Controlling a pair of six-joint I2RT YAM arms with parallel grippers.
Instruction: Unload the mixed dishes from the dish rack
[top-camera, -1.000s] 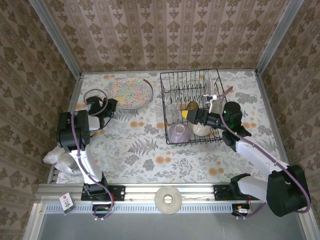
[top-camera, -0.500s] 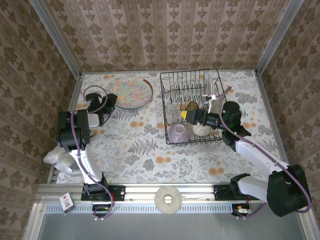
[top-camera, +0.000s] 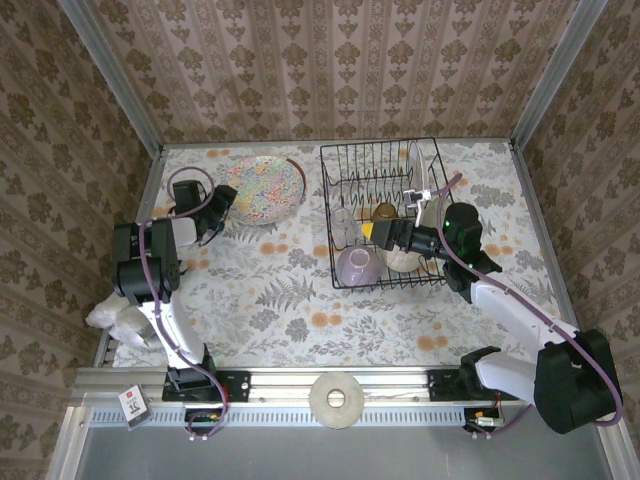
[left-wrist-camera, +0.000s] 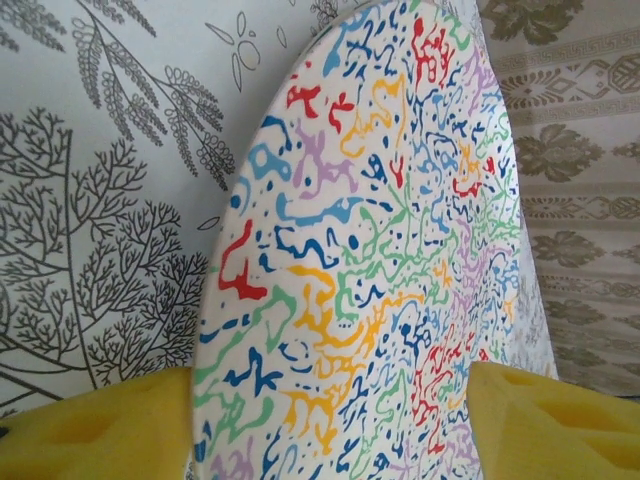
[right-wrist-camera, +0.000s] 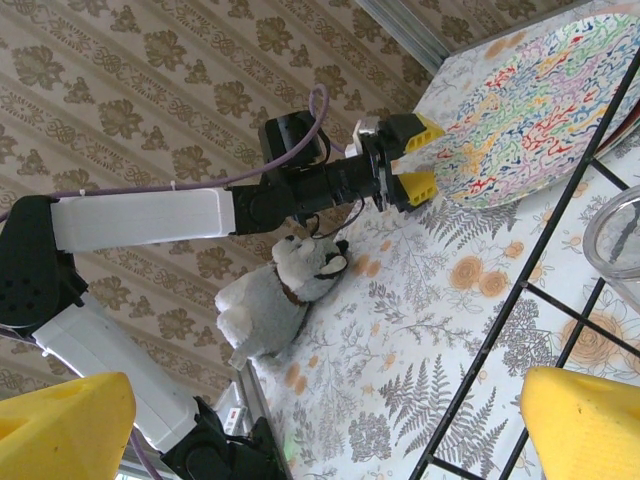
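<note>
A robot test cell dressed as a home: damask wallpaper panels framed by bare aluminium posts, a floral-print surface, a black wire dish rack, and an aluminium mounting rail along the near edge.

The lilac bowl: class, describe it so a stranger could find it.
Start at the black wire dish rack on the table's right half. Go to its near-left corner. The lilac bowl sits there, the only purple piece, beside a cream bowl and near a clear glass.
</note>
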